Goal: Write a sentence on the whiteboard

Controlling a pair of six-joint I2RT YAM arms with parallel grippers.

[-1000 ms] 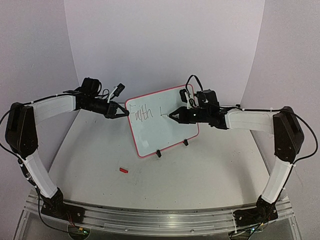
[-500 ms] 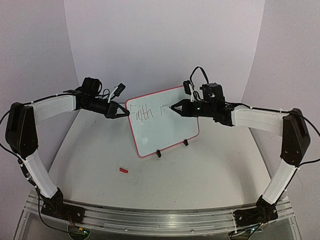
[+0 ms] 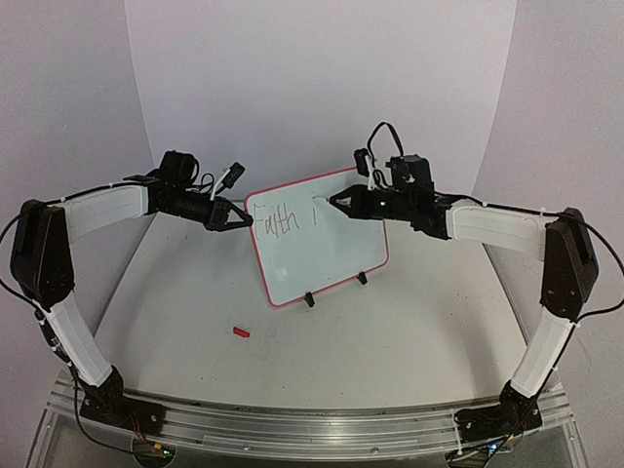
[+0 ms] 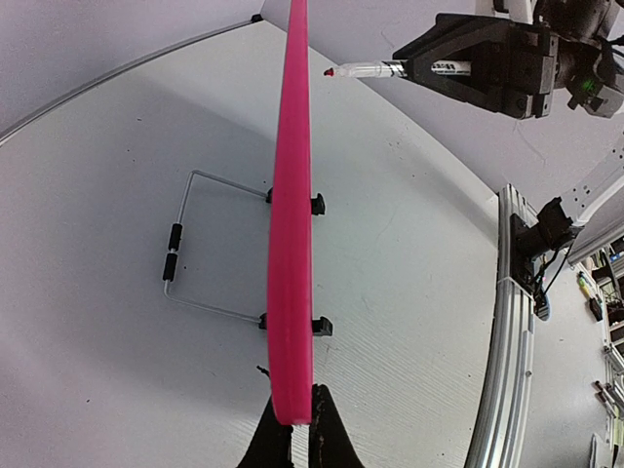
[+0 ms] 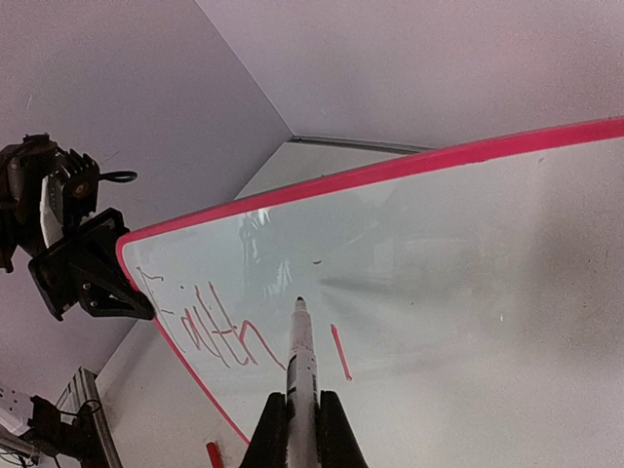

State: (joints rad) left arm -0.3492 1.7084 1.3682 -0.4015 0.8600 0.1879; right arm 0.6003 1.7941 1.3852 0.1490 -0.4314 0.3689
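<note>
At the middle of the table, the whiteboard stands tilted on its clip feet, and the sentence so far reads only "Faith" plus one stroke. Its left rim is clamped by the left gripper. The right gripper is closed around the marker, whose tip is just short of the surface. Pressing too hard could rock the board or twist the marker, smearing letters.

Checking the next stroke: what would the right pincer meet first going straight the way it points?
The right pincer holds a thin white marker; its tip would reach the pink-rimmed white rectangular whiteboard first, just left of the short red stroke. The left wrist view suggests a small gap.
</note>
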